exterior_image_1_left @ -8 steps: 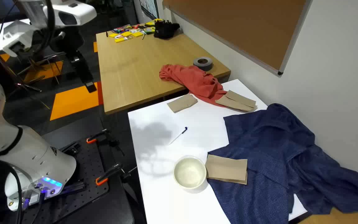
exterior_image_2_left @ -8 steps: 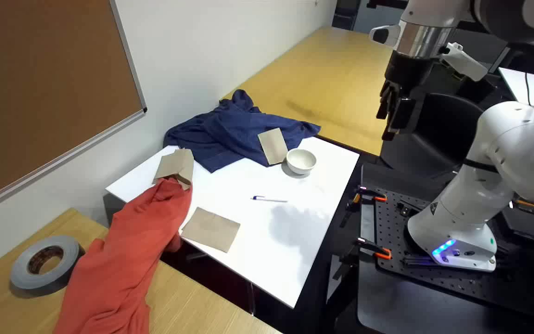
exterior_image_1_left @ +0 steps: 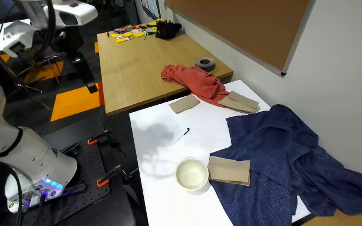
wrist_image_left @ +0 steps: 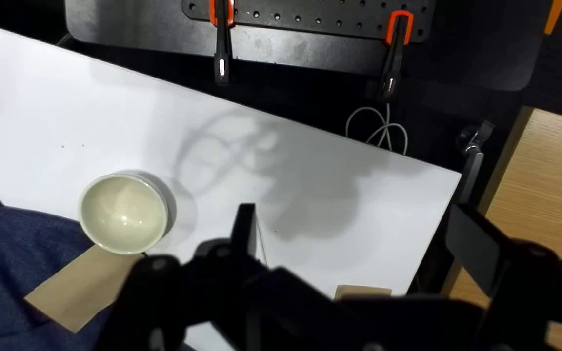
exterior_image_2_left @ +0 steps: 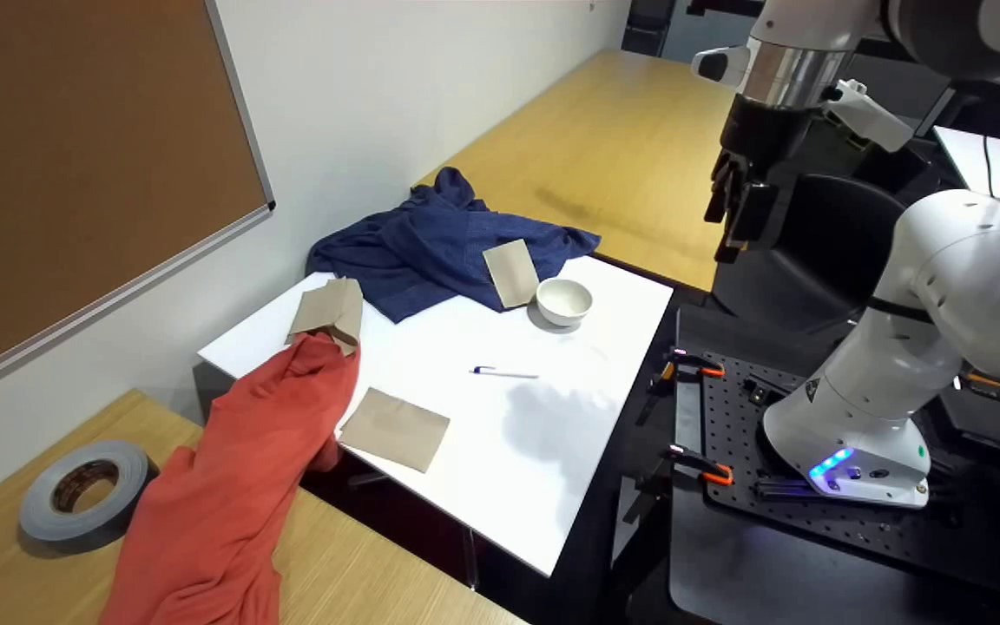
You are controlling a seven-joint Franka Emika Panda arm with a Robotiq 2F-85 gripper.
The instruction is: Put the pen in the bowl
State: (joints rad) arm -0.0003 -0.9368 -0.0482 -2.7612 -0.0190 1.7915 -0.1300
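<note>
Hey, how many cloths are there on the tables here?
2. The red cloth runs from a wooden table onto the white table; the blue cloth lies mostly on the white table, beside the bowl. Another could be hidden underneath.

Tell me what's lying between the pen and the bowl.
Only bare white tabletop lies between the pen and the bowl; both exterior views show that stretch.

Wrist vw: pen (wrist_image_left: 261,241) partly hidden behind tool (wrist_image_left: 356,229); red cloth (exterior_image_2_left: 213,503) cut off @ btm in an ext. vw.
</note>
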